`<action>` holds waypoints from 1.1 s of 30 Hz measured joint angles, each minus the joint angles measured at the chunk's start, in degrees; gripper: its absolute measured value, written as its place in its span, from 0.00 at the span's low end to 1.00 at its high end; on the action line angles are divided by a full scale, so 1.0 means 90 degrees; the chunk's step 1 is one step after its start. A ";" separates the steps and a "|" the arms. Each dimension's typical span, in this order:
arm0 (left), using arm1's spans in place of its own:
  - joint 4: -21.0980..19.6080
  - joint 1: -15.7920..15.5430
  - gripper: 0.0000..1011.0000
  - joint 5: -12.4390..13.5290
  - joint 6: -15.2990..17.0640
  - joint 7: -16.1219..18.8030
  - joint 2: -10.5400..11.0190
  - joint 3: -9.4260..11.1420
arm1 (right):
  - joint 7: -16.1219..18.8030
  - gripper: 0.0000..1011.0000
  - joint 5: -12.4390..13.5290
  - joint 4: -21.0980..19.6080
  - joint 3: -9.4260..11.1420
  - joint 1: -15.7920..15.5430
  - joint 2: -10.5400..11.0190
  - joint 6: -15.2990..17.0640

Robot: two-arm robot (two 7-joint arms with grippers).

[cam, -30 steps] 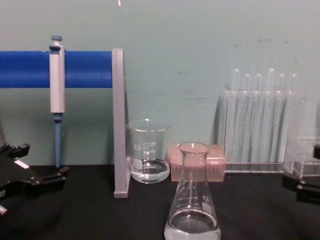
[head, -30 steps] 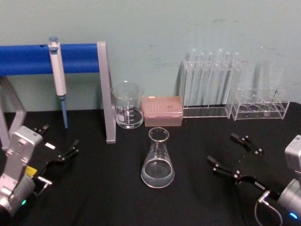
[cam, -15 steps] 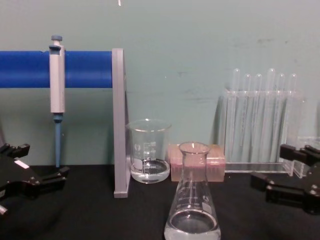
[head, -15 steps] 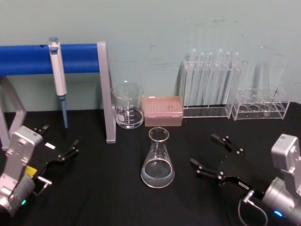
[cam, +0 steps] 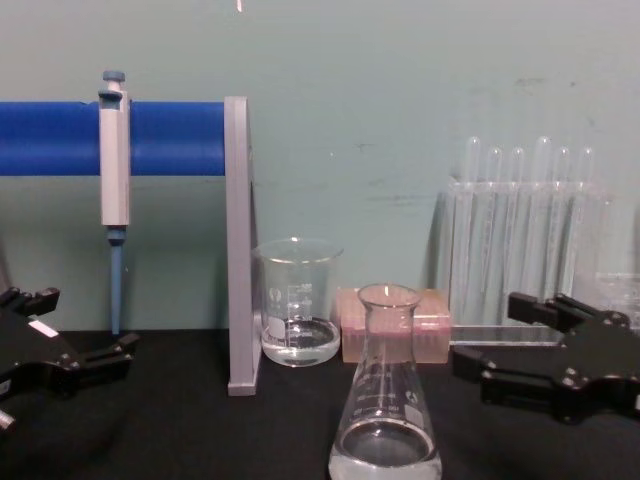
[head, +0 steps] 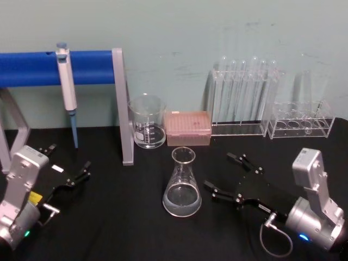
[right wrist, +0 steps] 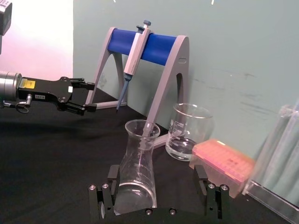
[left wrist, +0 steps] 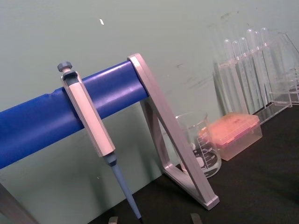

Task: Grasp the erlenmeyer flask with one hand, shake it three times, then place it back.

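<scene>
Flask (head: 182,191): upright on your bench (head: 125,223). Right claw (head: 218,171): fingers apart, near its 3 o'clock, not touching. Left claw (head: 69,157): apart, idle at 9 o'clock.

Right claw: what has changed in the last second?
The right claw moved left toward the flask, open, and has not gripped it. The flask, the beaker and the left claw stayed put.

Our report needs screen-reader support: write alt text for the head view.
The open right gripper sits just right of the flask on a black table, not touching it. The left gripper is parked open at far left; a beaker, pipette and tube racks stand behind.
</scene>
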 joint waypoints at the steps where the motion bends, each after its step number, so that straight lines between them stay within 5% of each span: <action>1: 0.0000 0.0000 0.99 0.0000 0.0000 0.0000 0.0000 0.0000 | 0.0032 0.99 -0.0002 0.0046 -0.0005 0.0038 -0.0033 0.0004; 33: 0.0000 0.0000 0.99 0.0000 0.0000 0.0000 0.0000 0.0000 | 0.1028 0.99 0.0093 0.1410 -0.0228 0.1089 -0.0884 0.0029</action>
